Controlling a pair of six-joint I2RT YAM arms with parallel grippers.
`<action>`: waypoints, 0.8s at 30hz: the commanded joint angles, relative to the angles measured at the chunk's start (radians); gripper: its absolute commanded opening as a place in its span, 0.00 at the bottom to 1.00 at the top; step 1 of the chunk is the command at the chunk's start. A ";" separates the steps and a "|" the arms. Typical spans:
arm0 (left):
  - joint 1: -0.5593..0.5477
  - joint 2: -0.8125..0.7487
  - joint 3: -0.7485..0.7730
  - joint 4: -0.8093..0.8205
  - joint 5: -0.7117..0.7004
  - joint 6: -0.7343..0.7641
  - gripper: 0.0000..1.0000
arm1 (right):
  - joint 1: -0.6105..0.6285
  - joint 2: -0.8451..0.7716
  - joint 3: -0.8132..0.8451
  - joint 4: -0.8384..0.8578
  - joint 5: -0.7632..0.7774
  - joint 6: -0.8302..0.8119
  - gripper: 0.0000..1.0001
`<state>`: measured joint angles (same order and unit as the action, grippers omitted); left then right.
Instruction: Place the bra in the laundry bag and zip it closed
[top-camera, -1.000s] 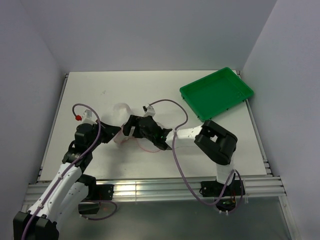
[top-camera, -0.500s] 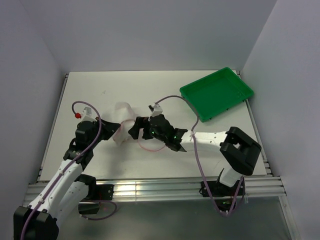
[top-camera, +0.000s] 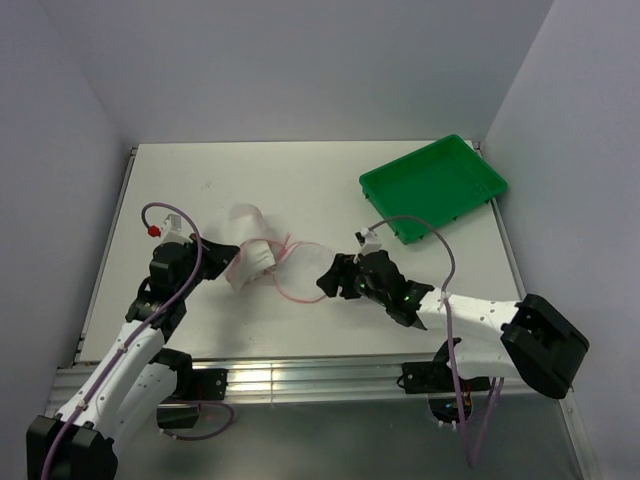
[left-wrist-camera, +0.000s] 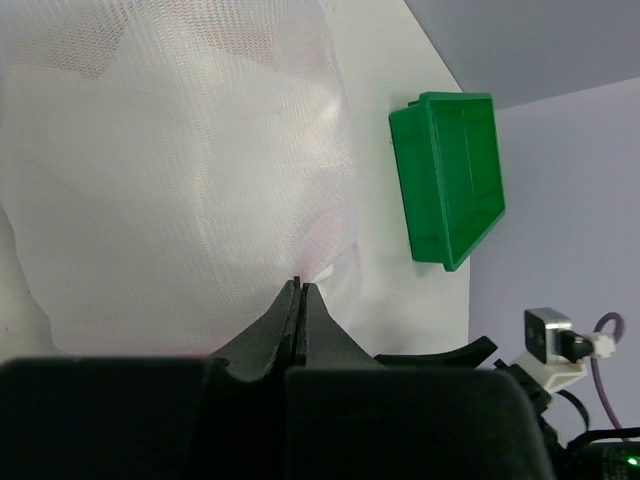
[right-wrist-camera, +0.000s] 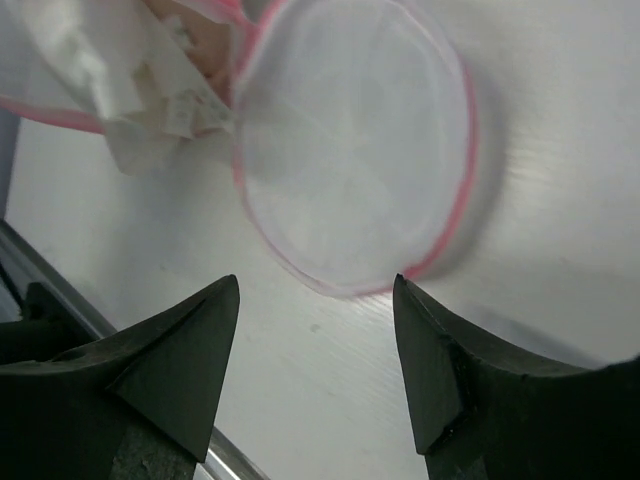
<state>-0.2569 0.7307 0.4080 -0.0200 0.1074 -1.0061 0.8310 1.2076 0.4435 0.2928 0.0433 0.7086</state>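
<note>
The laundry bag (top-camera: 243, 232), white mesh with a pink zipper rim (top-camera: 297, 296), lies open left of the table's middle. My left gripper (top-camera: 228, 263) is shut on its mesh at the bag's left side. In the left wrist view the jaws (left-wrist-camera: 300, 284) pinch the mesh (left-wrist-camera: 180, 170). The bra (top-camera: 260, 256), crumpled white cloth, sits at the bag's mouth and also shows in the right wrist view (right-wrist-camera: 150, 90). My right gripper (top-camera: 325, 284) is open and empty, just right of the round pink-rimmed flap (right-wrist-camera: 350, 170), with its tips (right-wrist-camera: 318, 290) short of it.
A green plastic tray (top-camera: 435, 190) stands at the back right and also shows in the left wrist view (left-wrist-camera: 450, 150). Purple cables loop over both arms. The table's metal front rail (top-camera: 300, 375) runs along the near edge.
My right gripper has pulled back to the right, away from the bag, leaving the bra at the bag's mouth. The left gripper has kept its hold and place.
</note>
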 joint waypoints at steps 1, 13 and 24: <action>-0.004 -0.013 0.037 0.032 -0.006 0.027 0.00 | -0.032 -0.040 -0.069 0.034 0.015 0.029 0.69; -0.004 -0.024 0.026 0.025 -0.009 0.035 0.00 | -0.102 0.200 -0.071 0.264 -0.109 0.117 0.67; -0.004 -0.011 0.066 0.023 -0.014 0.035 0.00 | -0.090 0.271 -0.089 0.402 -0.180 0.167 0.00</action>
<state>-0.2569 0.7227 0.4095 -0.0235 0.1074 -0.9913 0.7330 1.5265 0.3729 0.6312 -0.1047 0.8623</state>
